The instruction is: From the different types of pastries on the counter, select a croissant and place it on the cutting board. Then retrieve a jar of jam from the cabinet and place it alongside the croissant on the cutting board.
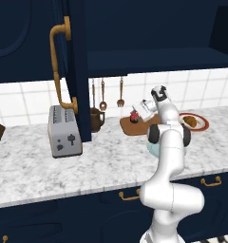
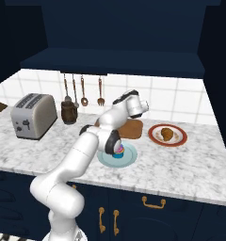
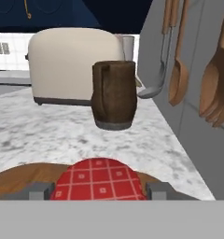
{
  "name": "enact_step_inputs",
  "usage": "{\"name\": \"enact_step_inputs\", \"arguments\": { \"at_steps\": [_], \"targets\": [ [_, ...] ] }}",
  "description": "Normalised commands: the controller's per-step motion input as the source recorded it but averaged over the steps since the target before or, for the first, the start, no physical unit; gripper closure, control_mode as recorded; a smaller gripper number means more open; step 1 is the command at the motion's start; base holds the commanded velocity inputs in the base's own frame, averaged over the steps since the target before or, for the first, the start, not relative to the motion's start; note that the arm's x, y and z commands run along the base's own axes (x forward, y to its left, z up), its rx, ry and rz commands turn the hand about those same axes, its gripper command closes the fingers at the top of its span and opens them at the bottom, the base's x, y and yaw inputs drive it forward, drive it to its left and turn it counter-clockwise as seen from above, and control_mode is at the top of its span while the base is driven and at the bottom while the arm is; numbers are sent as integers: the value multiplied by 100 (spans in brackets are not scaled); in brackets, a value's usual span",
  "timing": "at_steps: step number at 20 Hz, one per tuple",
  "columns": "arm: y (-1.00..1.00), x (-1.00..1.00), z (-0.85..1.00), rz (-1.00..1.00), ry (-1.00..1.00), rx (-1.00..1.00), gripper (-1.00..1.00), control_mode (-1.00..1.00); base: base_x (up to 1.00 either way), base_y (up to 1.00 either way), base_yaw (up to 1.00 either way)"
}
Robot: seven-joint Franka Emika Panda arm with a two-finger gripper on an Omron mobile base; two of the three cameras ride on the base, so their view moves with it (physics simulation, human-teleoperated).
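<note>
The jar of jam (image 3: 99, 179), with its red checked lid, is held between the fingers of the gripper (image 3: 99, 190) just above the left end of the cutting board (image 1: 140, 126). The croissant (image 2: 166, 133) is seen on the red-rimmed plate (image 2: 155, 137), right of the board and apart from it. A cupcake (image 2: 118, 151) sits on the pale blue plate (image 2: 129, 160) nearer the counter (image 1: 101, 163) edge. A brown mug (image 3: 114, 94) and a toaster (image 1: 63, 130) stand to the left, beyond the board.

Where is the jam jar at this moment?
The jam jar is held between the gripper jaws, just over the left end of the cutting board, right of the brown mug; the hand view shows its red checked lid.
</note>
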Motion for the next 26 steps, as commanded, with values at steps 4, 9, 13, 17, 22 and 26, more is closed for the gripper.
{"name": "enact_step_inputs", "arguments": {
  "at_steps": [4,9,13,17,22,26],
  "targets": [
    [0,-47,-6,0,9,3,100,-100,0,0,0],
    [19,-39,-26,0,8,0,-100,-100,0,0,0],
    [24,-12,-29,0,-2,0,-100,-100,0,0,0],
    [6,-7,-7,0,-15,0,-100,-100,0,0,0],
    [0,-29,19,0,-13,2,-100,-100,0,0,0],
    [0,-49,58,0,-1,9,-100,-100,0,0,0]
  ]
}}
